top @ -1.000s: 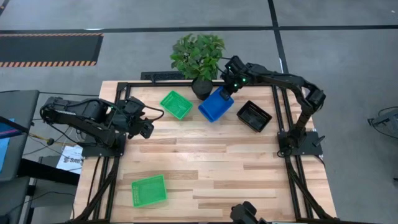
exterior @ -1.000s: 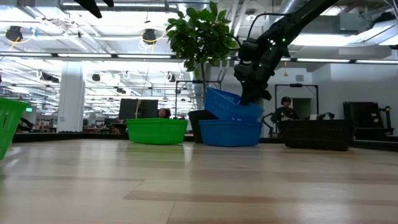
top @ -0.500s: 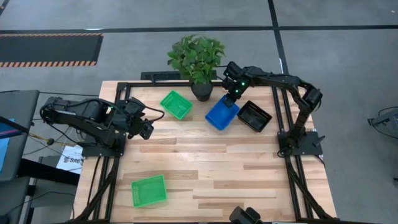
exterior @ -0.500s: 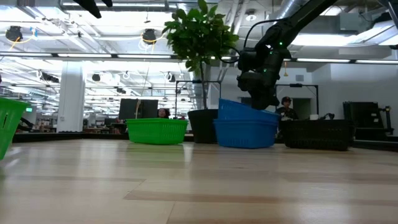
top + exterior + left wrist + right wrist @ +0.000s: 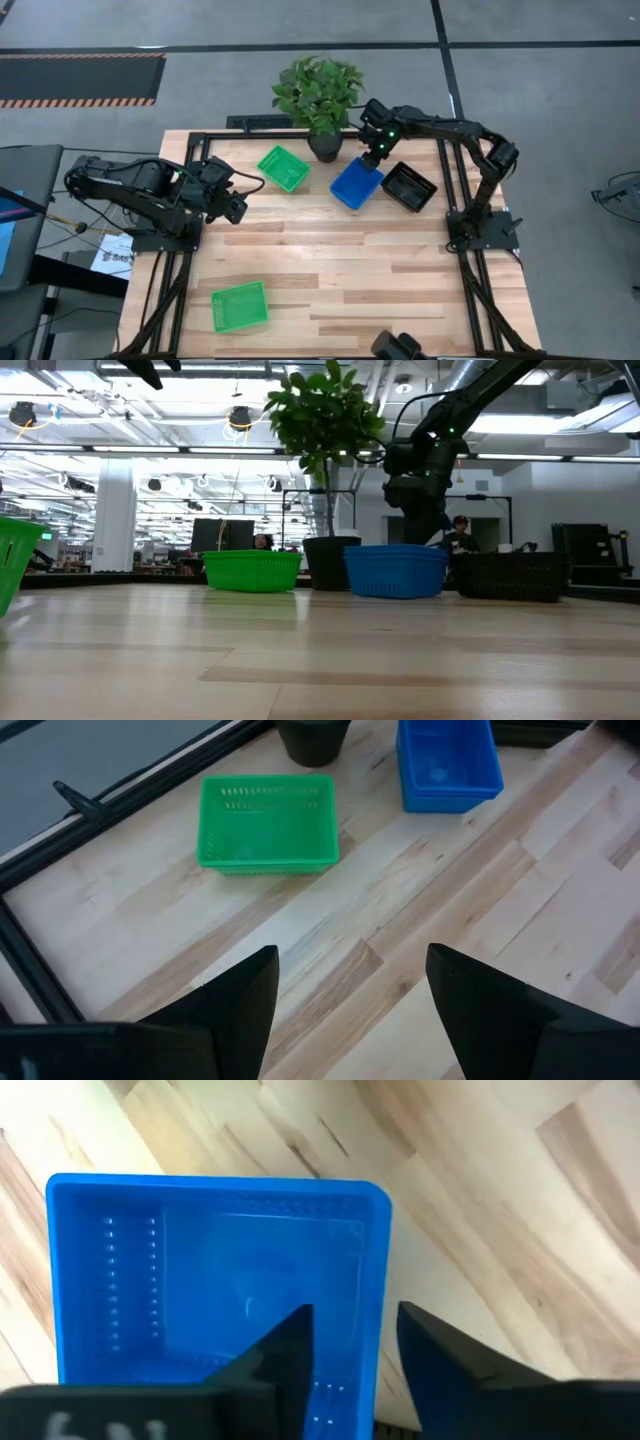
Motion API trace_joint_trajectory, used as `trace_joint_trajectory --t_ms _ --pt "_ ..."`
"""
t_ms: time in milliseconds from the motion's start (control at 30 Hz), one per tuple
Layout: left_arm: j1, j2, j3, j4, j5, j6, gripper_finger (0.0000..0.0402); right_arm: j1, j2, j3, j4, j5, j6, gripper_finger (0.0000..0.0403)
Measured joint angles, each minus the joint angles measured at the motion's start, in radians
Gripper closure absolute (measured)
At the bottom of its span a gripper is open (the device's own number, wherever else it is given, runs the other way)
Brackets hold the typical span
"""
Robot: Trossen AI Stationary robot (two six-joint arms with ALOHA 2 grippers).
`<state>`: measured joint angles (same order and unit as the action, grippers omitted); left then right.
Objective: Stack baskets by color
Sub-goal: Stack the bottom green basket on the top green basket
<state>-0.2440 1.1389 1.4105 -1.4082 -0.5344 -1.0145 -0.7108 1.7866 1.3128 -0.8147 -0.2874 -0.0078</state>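
Right gripper [image 5: 377,150]: at the far side of the table, over the far edge of the blue basket stack [image 5: 357,181]. In the right wrist view the two fingers [image 5: 290,1350] straddle the basket's wall, one inside and one outside, parted with a gap on each side; no pinch on the wall.
Blue basket stack: flat on the wooden table [image 5: 330,270], nested level in the low view [image 5: 395,569]. It sits just below the gripper, between the potted plant [image 5: 317,93] and the black basket [image 5: 408,187].
Black basket: just beside the blue stack, toward the right arm's base; number of nested pieces cannot be told.
Green basket, far [image 5: 283,167]: on the table between the left gripper and the plant, apart from the blue stack.
Green basket, near [image 5: 240,306]: alone at the near left of the table, well apart from the others.
Left gripper [image 5: 232,203]: waiting at the left side of the table, fingers [image 5: 235,1000] spread wide, holding nothing.
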Motion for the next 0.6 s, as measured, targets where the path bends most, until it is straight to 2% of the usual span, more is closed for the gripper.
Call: trace_joint_trajectory --t_ms 233,433,600 --pt "0.000 0.000 0.000 0.001 0.021 -0.001 0.0160 -0.030 0.000 0.094 -0.055 0.001 -0.003 0.0178" --pt "0.000 0.000 0.000 0.001 0.038 -0.003 0.0160 -0.073 0.000 0.195 -0.187 0.040 -0.057 0.0176" --pt "0.000 0.000 0.000 0.000 0.063 0.043 0.0160 -0.116 0.000 0.258 -0.408 0.108 -0.111 0.0181"
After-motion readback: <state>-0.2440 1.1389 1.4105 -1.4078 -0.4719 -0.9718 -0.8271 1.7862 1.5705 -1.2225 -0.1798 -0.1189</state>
